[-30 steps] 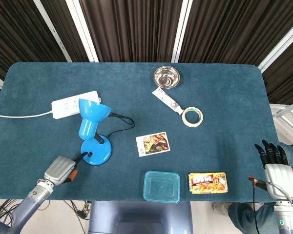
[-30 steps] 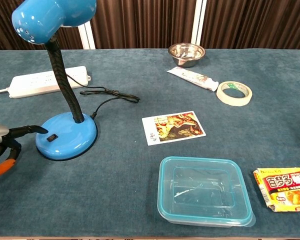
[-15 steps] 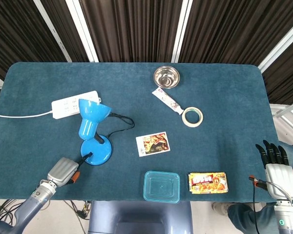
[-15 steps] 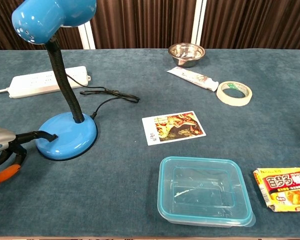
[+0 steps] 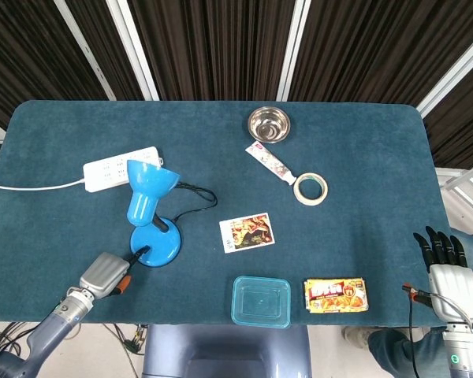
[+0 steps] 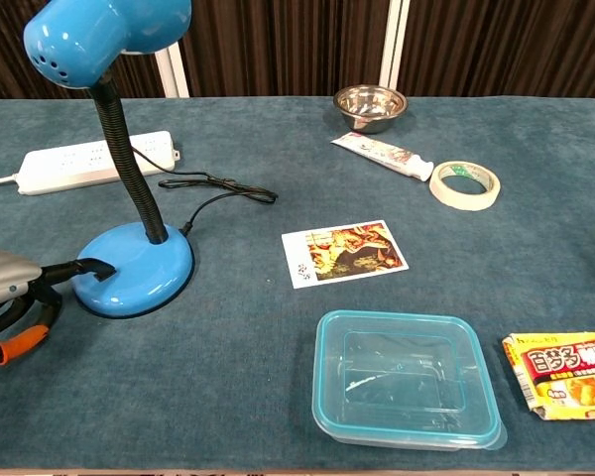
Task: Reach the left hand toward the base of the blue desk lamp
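Observation:
The blue desk lamp [image 5: 148, 197] stands at the left of the table, its round base [image 6: 134, 268] near the front and its shade [image 6: 104, 38] raised on a black gooseneck. My left hand [image 6: 20, 297] lies just left of the base, with one black fingertip [image 6: 97, 267] touching the base's front left, over the spot where the switch sits. The other fingers curl below it and hold nothing. In the head view the left hand [image 5: 106, 275] sits at the table's front edge. My right hand [image 5: 443, 268] hangs off the table's right front corner with its fingers straight.
A white power strip [image 5: 120, 168] and the lamp's black cord [image 6: 213, 190] lie behind the base. A photo card [image 6: 343, 251], a clear blue-rimmed container [image 6: 405, 379], a snack packet [image 6: 567, 373], a tape roll [image 6: 464, 184], a tube [image 6: 382, 155] and a steel bowl [image 6: 370, 106] lie to the right.
My left hand has slid right and forward until its extended fingertip lies on the lamp base. The right hand has stayed put.

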Action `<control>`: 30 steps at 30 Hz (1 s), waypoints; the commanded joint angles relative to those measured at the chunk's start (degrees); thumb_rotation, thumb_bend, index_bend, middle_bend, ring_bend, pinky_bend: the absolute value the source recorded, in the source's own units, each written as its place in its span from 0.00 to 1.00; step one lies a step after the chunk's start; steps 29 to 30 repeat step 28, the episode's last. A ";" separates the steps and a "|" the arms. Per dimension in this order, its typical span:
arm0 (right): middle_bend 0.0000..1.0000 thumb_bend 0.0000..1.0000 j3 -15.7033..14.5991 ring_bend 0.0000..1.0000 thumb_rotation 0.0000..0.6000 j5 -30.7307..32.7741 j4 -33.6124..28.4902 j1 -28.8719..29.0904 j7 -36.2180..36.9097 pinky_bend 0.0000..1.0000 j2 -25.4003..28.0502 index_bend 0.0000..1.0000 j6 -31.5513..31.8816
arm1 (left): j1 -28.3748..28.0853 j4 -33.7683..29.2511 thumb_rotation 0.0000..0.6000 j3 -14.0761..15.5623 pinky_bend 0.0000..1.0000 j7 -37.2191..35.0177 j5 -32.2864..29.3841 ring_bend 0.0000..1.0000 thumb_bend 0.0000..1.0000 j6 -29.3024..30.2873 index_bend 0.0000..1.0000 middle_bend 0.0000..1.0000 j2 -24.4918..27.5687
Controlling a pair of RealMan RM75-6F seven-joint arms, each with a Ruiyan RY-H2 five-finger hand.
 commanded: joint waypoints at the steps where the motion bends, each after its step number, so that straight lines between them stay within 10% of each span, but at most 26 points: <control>1: 0.06 0.20 0.04 0.01 1.00 0.02 0.02 -0.01 -0.06 0.00 -0.01 0.12 0.04 | 0.90 -1.76 1.00 -1.61 0.73 -0.38 0.43 0.47 0.38 4.64 0.06 0.42 1.64; 7: 0.06 0.20 0.21 0.01 1.00 -0.23 0.24 -0.01 -0.19 0.00 -0.25 0.12 0.42 | 6.06 -5.29 1.00 -3.94 0.28 2.17 2.48 0.02 0.24 19.22 0.06 0.13 6.17; 19: 0.06 0.20 0.41 0.01 1.00 -0.89 0.65 0.22 1.25 0.00 0.07 0.12 0.39 | 16.06 -12.97 1.00 -2.61 0.01 -2.00 -2.40 0.00 0.20 30.80 0.05 0.05 13.96; 30: 0.06 0.20 0.25 0.01 1.00 -1.01 0.84 0.18 1.40 0.00 0.10 0.08 0.24 | 16.47 -12.08 1.00 -3.28 0.03 -4.49 -2.69 0.00 0.20 30.94 0.05 0.04 15.12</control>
